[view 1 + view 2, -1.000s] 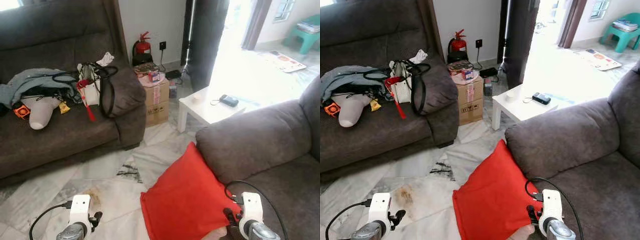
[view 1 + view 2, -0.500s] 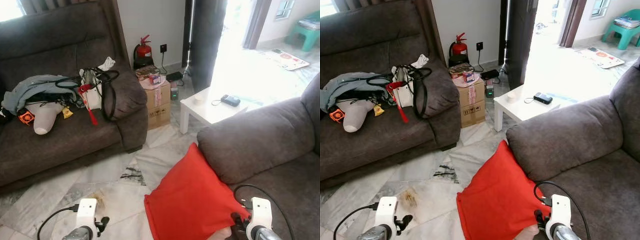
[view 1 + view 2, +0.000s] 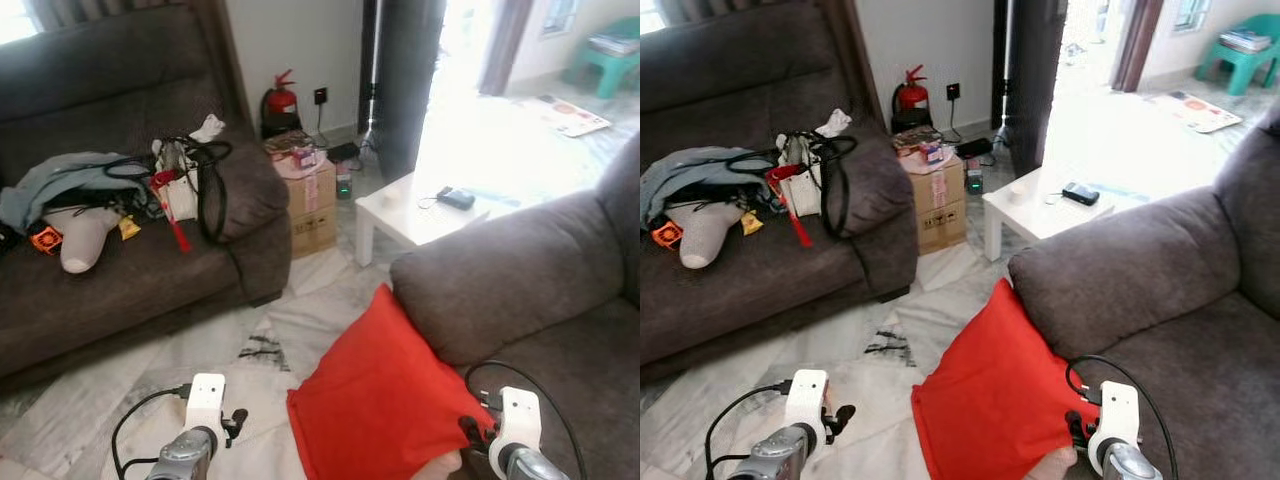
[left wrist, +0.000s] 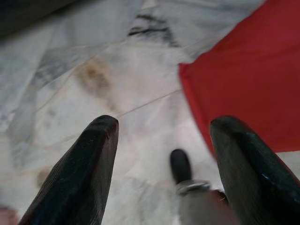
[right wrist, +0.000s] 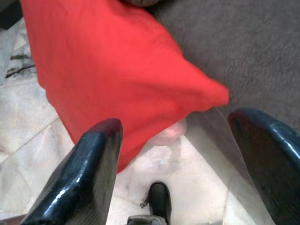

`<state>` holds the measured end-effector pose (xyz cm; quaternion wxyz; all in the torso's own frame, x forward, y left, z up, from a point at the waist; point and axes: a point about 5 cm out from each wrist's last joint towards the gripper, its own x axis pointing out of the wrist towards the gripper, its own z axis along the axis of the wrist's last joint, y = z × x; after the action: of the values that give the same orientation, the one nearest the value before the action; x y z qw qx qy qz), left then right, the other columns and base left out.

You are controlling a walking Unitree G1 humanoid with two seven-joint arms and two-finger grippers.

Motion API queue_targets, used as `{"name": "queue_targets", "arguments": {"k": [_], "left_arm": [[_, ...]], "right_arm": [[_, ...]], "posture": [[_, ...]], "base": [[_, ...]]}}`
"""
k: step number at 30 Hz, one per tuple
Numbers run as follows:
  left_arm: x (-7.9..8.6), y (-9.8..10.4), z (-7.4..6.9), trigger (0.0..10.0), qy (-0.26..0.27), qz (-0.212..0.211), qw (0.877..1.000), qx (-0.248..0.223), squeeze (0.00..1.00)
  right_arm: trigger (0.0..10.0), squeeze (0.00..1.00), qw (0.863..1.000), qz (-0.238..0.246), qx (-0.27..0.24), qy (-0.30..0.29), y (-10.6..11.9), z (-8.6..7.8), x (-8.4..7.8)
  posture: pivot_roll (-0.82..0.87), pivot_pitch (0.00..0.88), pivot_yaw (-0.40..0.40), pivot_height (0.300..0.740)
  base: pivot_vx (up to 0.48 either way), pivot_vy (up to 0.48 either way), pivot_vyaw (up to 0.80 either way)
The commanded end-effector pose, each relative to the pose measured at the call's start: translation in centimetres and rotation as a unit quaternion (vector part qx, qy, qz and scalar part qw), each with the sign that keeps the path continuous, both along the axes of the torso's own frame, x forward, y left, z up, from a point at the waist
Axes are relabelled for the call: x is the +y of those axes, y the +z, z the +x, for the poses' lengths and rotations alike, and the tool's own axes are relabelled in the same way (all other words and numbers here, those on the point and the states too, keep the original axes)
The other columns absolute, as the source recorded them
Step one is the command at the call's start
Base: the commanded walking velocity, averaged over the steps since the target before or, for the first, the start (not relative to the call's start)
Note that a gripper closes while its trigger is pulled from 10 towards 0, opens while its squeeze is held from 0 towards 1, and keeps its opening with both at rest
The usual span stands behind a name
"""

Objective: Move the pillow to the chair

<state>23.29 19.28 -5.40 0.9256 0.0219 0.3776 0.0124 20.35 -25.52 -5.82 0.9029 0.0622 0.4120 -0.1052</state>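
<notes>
A red pillow (image 3: 375, 400) stands on its corner on the marble floor, leaning against the arm of the grey armchair (image 3: 510, 270) at my right. In the left wrist view my left gripper (image 4: 164, 123) is open well above the floor, with the pillow's edge (image 4: 248, 79) close beside one finger. In the right wrist view my right gripper (image 5: 178, 121) is open, and the pillow's lower corner (image 5: 108, 61) lies just ahead between its fingers, against the chair's grey cloth (image 5: 243, 42). Both wrists sit low at the near edge of the eye views.
A dark sofa (image 3: 130, 280) at the left holds a bag (image 3: 190, 180), clothes and loose items. A cardboard box (image 3: 312, 205) and a fire extinguisher (image 3: 281, 98) stand by the wall. A low white table (image 3: 420, 215) sits before the bright doorway. Bare floor (image 3: 200, 330) lies between sofa and pillow.
My left wrist has barely moved. The right wrist has barely moved. The head camera has shifted slightly; the pillow stays leaning on the chair.
</notes>
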Motion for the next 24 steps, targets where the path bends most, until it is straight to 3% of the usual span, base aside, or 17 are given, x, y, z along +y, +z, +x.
{"name": "queue_targets", "arguments": {"k": [1, 6, 13, 20, 22, 23, 24], "left_arm": [[0.7, -0.4, -0.8, 10.0, 0.010, 0.010, 1.000, 0.018, 0.00], [1.1, -0.7, -1.3, 10.0, 0.015, 0.015, 1.000, 0.023, 0.00], [1.3, -1.7, -3.3, 10.0, 0.035, 0.014, 0.999, 0.033, 0.00], [1.3, -1.8, -3.4, 10.0, 0.036, 0.015, 0.999, 0.035, 0.00], [1.2, -2.1, -4.0, 10.0, 0.033, 0.017, 0.998, 0.043, 0.00], [1.0, -2.4, -4.6, 10.0, 0.027, 0.018, 0.998, 0.050, 0.00], [1.0, -2.4, -4.6, 10.0, 0.027, 0.018, 0.998, 0.050, 0.00]], "right_arm": [[10.0, 0.00, 1.000, 0.004, 0.000, 0.008, -0.1, 0.0, 0.4], [10.0, 0.00, 1.000, 0.008, -0.001, 0.006, -0.3, -0.3, 0.5], [10.0, 0.00, 1.000, 0.010, 0.018, 0.007, -0.9, -1.7, 0.0], [10.0, 0.00, 1.000, 0.010, 0.020, 0.007, -0.9, -1.8, 0.0], [10.0, 0.00, 0.999, 0.003, 0.027, 0.025, -1.0, -2.2, -0.2], [10.0, 0.00, 0.998, 0.006, 0.027, 0.050, -1.6, -2.2, 1.6], [10.0, 0.00, 0.998, 0.006, 0.027, 0.050, -1.6, -2.2, 1.6]], "posture": [[-0.07, 0.000, 0.098, 0.740], [-0.05, 0.006, 0.088, 0.740], [0.01, 0.060, 0.042, 0.740], [0.01, 0.060, 0.042, 0.740], [-0.02, 0.101, 0.040, 0.740], [-0.02, 0.097, 0.044, 0.740], [-0.02, 0.097, 0.044, 0.740]], "base": [[0.000, 0.000, 0.00], [0.000, 0.000, 0.00], [0.000, 0.000, 0.00], [0.000, 0.000, 0.00], [0.000, 0.000, 0.00], [0.000, 0.000, 0.80], [0.000, 0.000, 0.80]]}}
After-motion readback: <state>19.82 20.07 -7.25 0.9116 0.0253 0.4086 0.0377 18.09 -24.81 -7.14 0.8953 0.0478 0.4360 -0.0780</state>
